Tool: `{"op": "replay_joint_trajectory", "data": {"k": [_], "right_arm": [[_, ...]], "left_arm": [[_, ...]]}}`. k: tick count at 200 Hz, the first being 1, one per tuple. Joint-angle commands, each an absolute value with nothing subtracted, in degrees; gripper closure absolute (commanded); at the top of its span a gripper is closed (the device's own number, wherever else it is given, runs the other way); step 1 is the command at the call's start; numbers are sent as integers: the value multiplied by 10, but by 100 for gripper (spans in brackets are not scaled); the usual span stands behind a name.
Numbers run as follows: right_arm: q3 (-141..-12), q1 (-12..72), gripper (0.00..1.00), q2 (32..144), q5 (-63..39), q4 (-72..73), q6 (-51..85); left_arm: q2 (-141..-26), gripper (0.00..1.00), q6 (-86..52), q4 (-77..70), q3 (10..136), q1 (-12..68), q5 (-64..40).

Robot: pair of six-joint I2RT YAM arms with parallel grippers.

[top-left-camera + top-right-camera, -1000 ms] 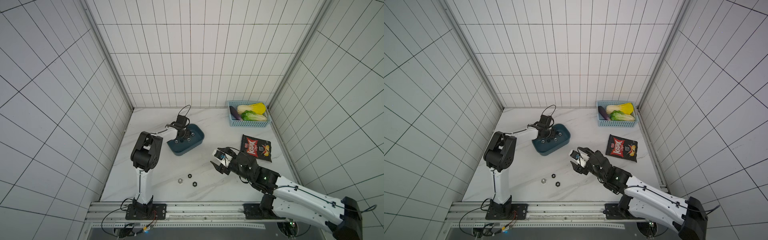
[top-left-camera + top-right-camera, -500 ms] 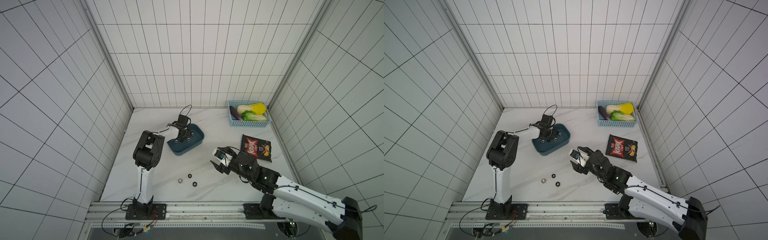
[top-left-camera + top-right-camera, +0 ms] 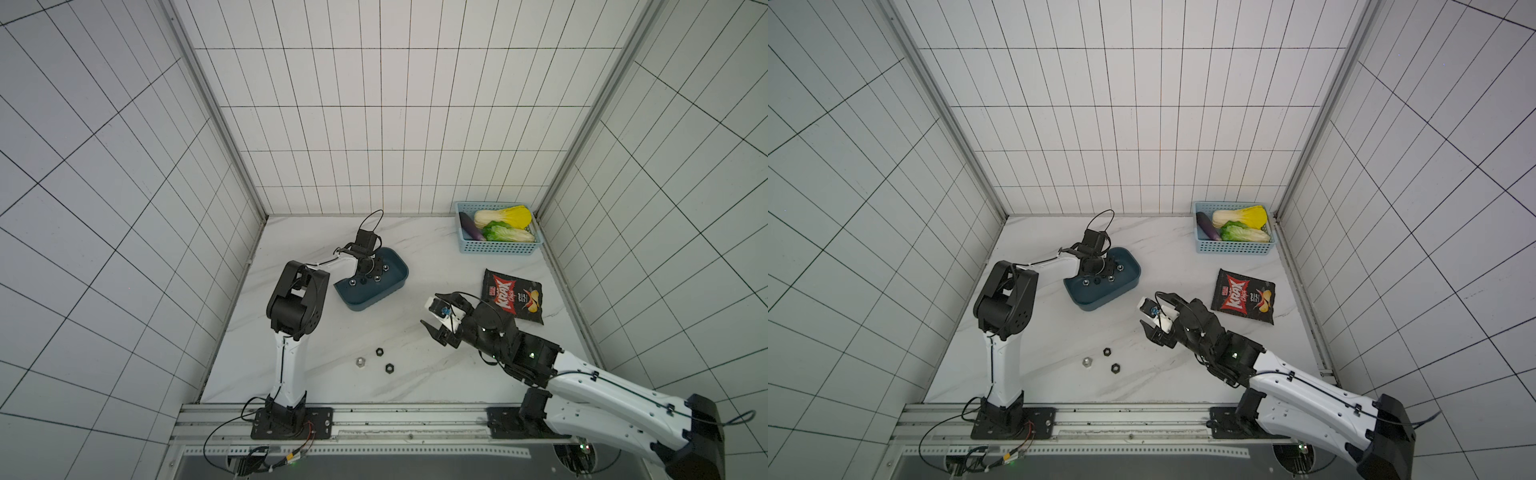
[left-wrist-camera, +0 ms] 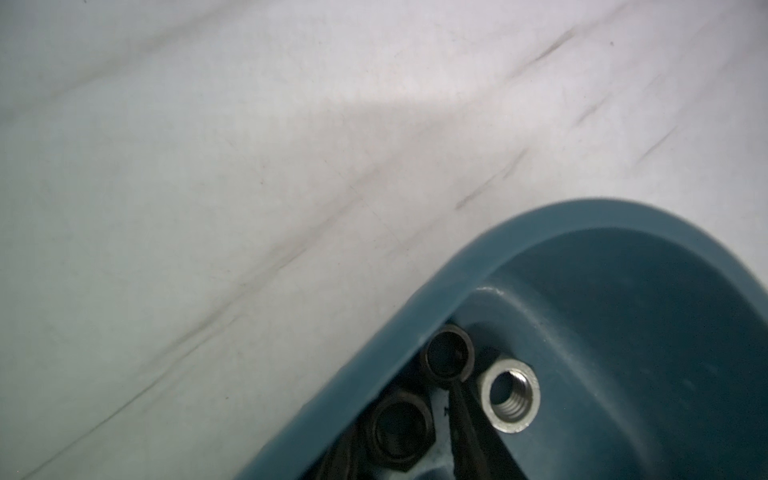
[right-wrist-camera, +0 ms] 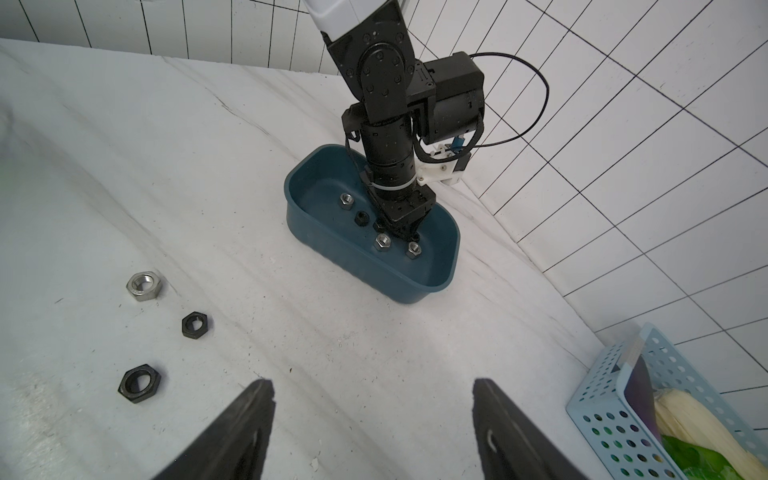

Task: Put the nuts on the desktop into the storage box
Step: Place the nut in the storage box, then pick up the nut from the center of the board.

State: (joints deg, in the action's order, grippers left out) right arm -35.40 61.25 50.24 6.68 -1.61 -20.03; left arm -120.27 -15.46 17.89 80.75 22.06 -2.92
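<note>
The left gripper (image 5: 409, 235) is sunk among nuts (image 5: 382, 242) in the storage box (image 5: 365, 270); it is partly open. The right gripper (image 5: 372, 386) gapes empty. Three loose nuts (image 3: 389, 368) on the desktop (image 3: 340, 328) show from above, not in the left wrist view.

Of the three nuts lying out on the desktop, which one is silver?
The silver nut, the one lying closest to the left arm. It is pale and shiny; the black nut and the second black nut beside it are dark.
</note>
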Motion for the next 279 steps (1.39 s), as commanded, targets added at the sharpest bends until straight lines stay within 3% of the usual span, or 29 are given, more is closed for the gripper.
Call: {"op": "replay_joint_trajectory", "data": {"k": [1,87,113,134,187,239,279], "right_arm": [[-382,614,22,500,64,-21,-192],[-378,614,20,505,37,-34,-172],[-395,614,21,543,-13,-45,-129],[-443,614,24,605,-53,-108,-127],[-571,632,31,788,-68,-196,-119],[-693,663,34,945,-84,-289,-112],[-759,682,39,1042,-86,-352,-131]], "left_arm": [[-1185,58,-157,170,797,219,-39],[-1089,49,-147,223,786,214,-90],[-1024,31,-133,253,774,204,-126],[-976,27,-113,291,773,189,-170],[-922,10,-89,389,783,68,-287],[-916,7,-42,474,782,-77,-388],[-914,5,16,572,807,-115,-382]]}}
